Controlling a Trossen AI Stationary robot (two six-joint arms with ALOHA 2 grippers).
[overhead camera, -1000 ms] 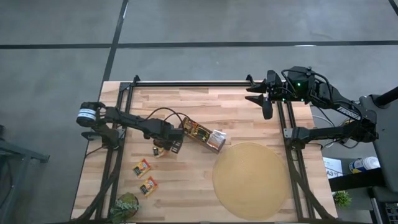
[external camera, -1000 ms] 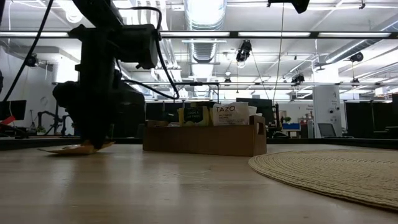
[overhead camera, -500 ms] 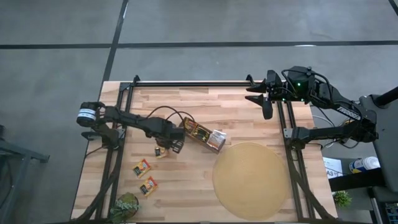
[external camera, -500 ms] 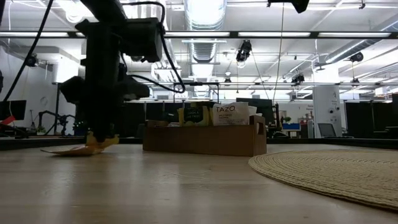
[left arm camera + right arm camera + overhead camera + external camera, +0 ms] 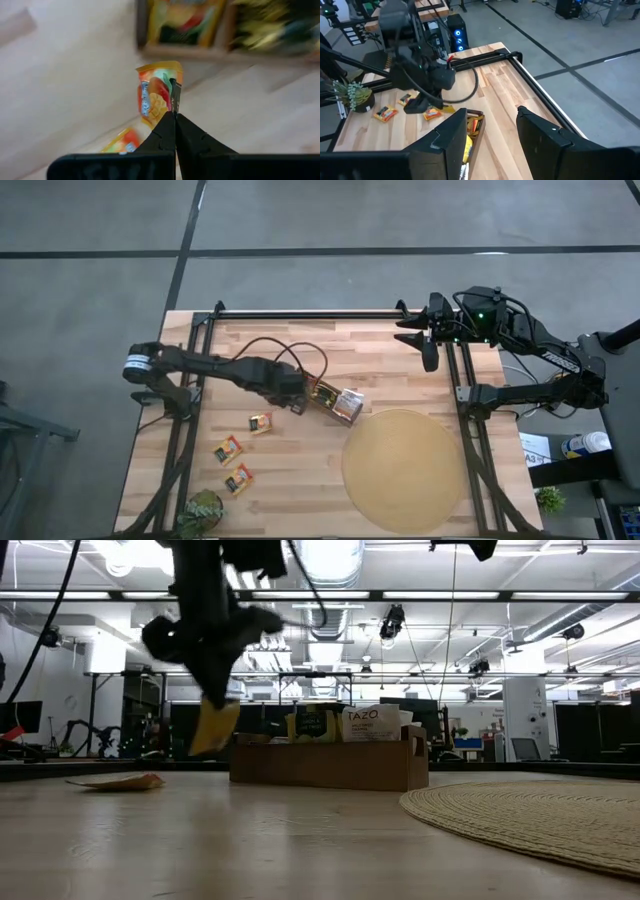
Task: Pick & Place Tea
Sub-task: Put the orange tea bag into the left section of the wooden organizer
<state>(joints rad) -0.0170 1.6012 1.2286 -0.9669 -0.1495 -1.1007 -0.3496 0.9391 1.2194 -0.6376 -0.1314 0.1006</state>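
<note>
My left gripper (image 5: 298, 404) hangs above the table just left of the brown box (image 5: 328, 396), shut on one orange-yellow tea sachet (image 5: 159, 92). The low view shows that sachet (image 5: 213, 727) hanging in the air. Three more sachets lie flat on the wood at the left: one (image 5: 261, 422) near the gripper and two (image 5: 228, 448) (image 5: 238, 478) closer to the near edge. The box holds several upright sachets (image 5: 372, 723). My right gripper (image 5: 492, 135) waits open, high at the table's far right corner. My left gripper pinches the sachet between its two fingers by one edge (image 5: 169, 106), only at their free ends. The fingers (image 5: 215, 690) come from above, pointing steeply down. The sachet hangs tilted below them, lifted clear of the table.
A big round tan mat (image 5: 402, 469) covers the near right of the table. A small potted plant (image 5: 203, 512) stands at the near left corner. Black frame rails (image 5: 310, 313) run along the far edge and both sides.
My left gripper has risen from the table and gone toward the box, tipping a little. It has taken one sachet up with it, which now hangs clear. Another sachet stays flat where the gripper had been.
</note>
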